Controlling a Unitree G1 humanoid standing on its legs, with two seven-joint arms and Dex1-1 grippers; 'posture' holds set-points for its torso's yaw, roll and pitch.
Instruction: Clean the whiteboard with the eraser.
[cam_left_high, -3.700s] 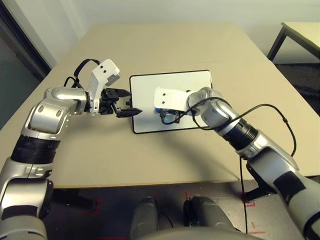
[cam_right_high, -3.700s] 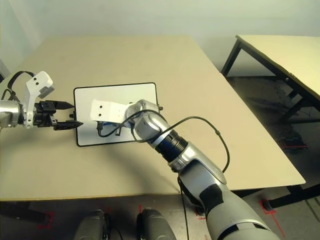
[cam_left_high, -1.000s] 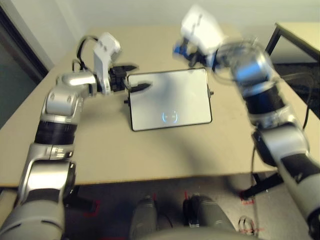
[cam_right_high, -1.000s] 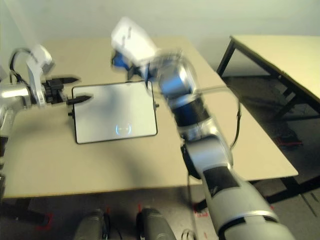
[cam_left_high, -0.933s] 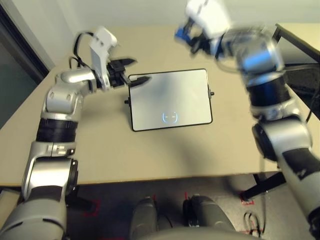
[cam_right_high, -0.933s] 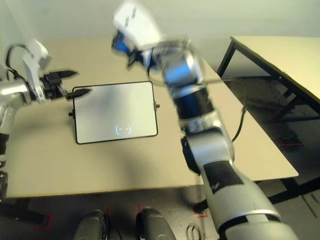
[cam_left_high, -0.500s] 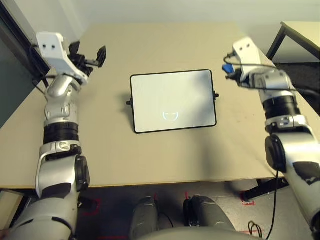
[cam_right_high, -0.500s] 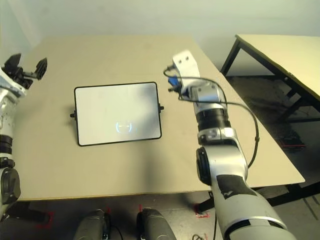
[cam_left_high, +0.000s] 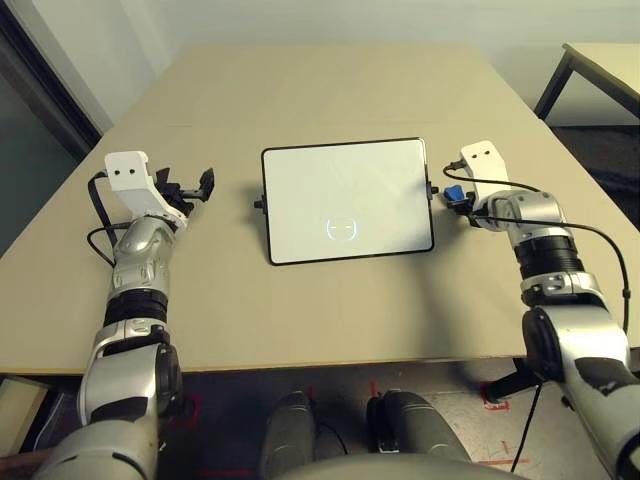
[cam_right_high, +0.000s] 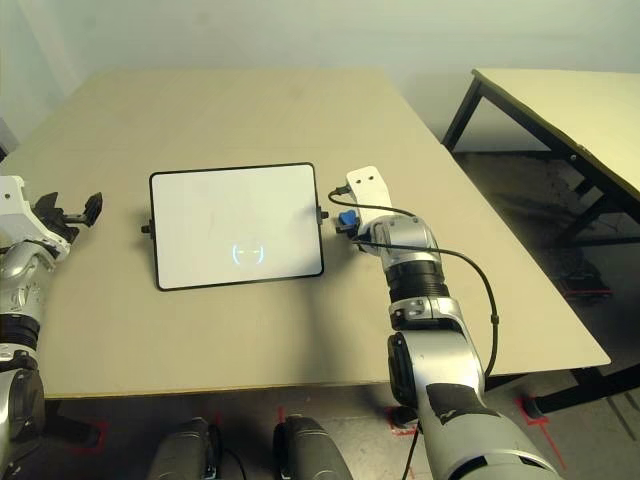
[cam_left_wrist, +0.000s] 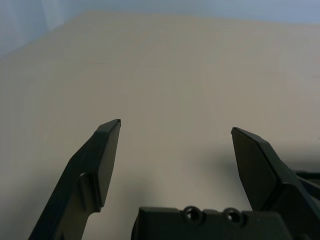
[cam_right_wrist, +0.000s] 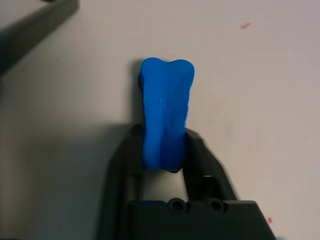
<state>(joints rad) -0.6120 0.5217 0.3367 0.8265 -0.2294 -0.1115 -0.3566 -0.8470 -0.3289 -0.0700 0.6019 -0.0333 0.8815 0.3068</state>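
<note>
The whiteboard stands tilted mid-table, white with a thin black frame and a faint bluish circle mark near its front edge. Just off the board's right side knob, my right gripper is low over the table, shut on the small blue eraser. In the right wrist view the eraser sticks out between the two black fingers, which press on both its sides, and it rests against the table. My left gripper is open and holds nothing, left of the board; its jaws stand wide apart over bare table.
A black cable loops along my right forearm. A second table stands at the back right beyond a gap of floor. Bare tabletop stretches behind the board and in front of it.
My right arm has moved right from over the board's middle to rest beside the board with the eraser. My left arm has moved left, away from the board.
</note>
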